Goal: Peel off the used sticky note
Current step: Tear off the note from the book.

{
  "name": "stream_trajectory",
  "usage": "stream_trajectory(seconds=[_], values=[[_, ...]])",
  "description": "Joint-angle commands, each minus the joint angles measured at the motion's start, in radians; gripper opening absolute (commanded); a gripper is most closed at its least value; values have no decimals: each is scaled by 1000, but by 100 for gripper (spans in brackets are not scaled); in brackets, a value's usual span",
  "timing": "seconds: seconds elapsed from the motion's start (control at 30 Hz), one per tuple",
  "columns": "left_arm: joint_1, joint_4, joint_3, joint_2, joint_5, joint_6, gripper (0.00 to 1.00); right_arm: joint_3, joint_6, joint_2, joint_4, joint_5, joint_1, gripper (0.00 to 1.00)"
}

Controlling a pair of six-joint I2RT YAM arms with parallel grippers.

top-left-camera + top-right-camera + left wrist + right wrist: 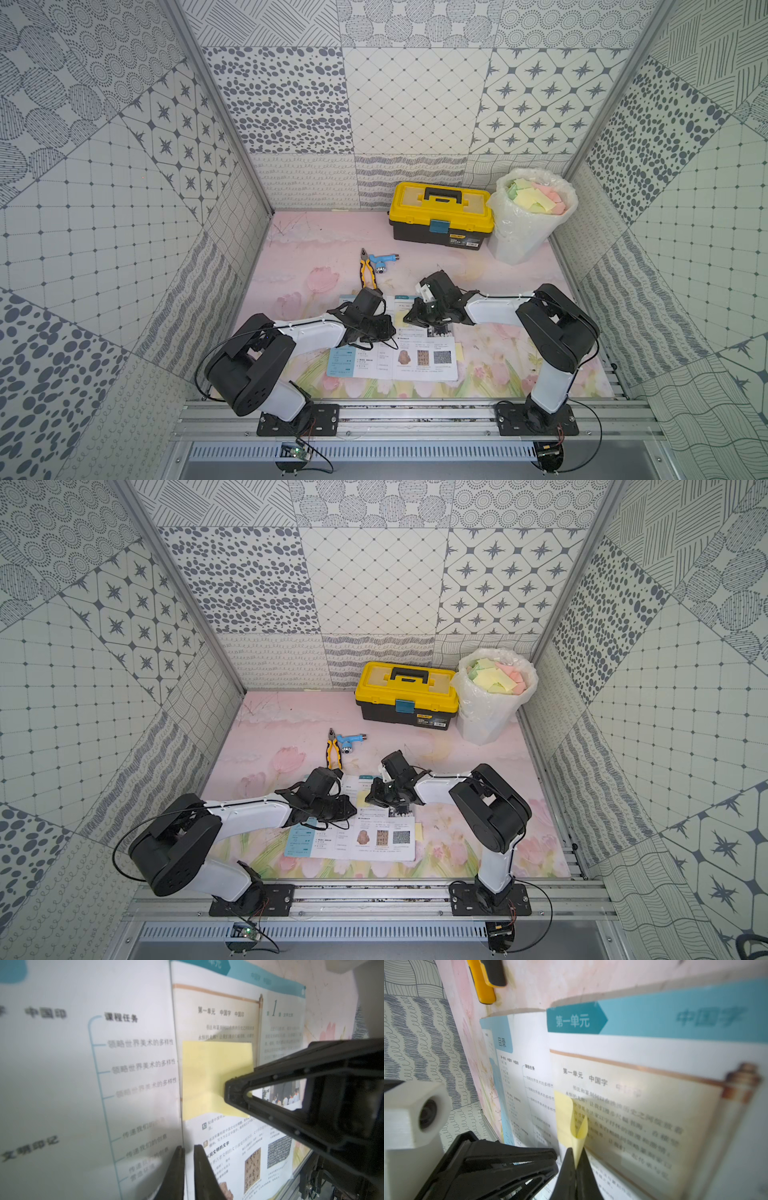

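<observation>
Right now the yellow sticky note (207,1068) sits on the book's (415,357) right-hand page, close to the spine and partway down the printed text. One edge is lifted off the paper and curled into a fold. My right gripper (575,1153) is clenched on that lifted edge, and the yellow paper is squeezed between its two fingers. The rest of the note still lies flat against the page.

My left gripper (188,1147) is low over the book's spine, just beside the note. Its fingers are all but closed, with only a thin slit between them and nothing in it. I cannot tell whether they press on the page.

The book lies open on the pink flowered surface (316,249), between the two arms. A pale yellow slip (459,352) pokes out past the book's edge on the right arm's side.

Just beyond the book's far edge lie yellow-handled pliers (367,272), touching a small blue tool (384,262). Well beyond the book, against the back wall, stands a yellow and black toolbox (441,216). Beside it is a bag-lined bin (519,241) heaped with coloured notes.
</observation>
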Motion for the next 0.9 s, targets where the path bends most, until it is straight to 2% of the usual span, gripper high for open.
stream_trajectory(seconds=[0.0, 0.4, 0.63, 0.87], values=[[3, -21, 15, 24, 38, 33, 12, 15, 54, 15, 103, -25, 0, 0], [4, -40, 21, 43, 12, 43, 7, -5, 179, 3, 260, -45, -16, 0], [4, -36, 18, 40, 6, 35, 7, 0, 165, -48, 240, -42, -40, 0], [5, -39, 25, 40, 7, 34, 9, 13, 87, -170, 125, -11, -89, 0]])
